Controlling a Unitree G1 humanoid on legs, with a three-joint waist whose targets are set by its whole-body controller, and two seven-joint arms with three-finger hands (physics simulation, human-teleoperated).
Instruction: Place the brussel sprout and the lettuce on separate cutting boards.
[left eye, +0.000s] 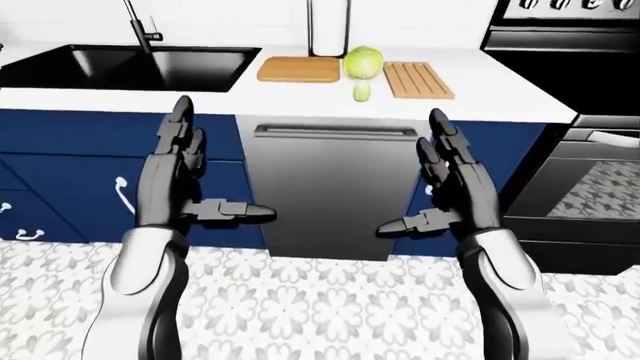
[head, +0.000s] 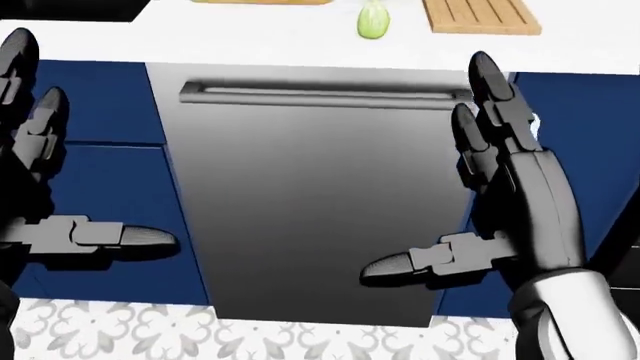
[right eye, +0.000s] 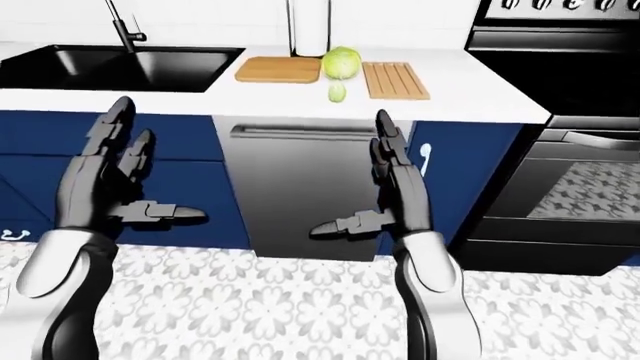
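Looking through my left eye, I hold my dark three-fingered left hand (left eye: 190, 176) and my matching right hand (left eye: 447, 187) raised in front of me, palms facing each other, fingers spread and thumbs pointing inward, gripping nothing; I judge they wait like this because I stand well short of the white counter (left eye: 500, 94) and cannot reach it yet. On that counter the round pale-green lettuce (left eye: 364, 62) sits between a smooth light-wood cutting board (left eye: 299, 70) on its left and a slatted wooden cutting board (left eye: 418, 79) on its right, touching or nearly touching both. The small green brussel sprout (left eye: 362, 91) lies just below the lettuce, on bare counter, on neither board. A black sink (left eye: 130, 66) is at the left, a black oven (left eye: 590, 150) at the right.

From my head view, aimed lower, the stainless dishwasher front (head: 310, 195) fills the middle between my open hands; only the sprout and the two boards' lower edges show at the top.

Through my right eye the layout is the same, with the patterned grey-and-white tile floor (right eye: 260, 300) beneath my arms. Neither vegetable is placed yet; each board offers a landing spot close beside them.
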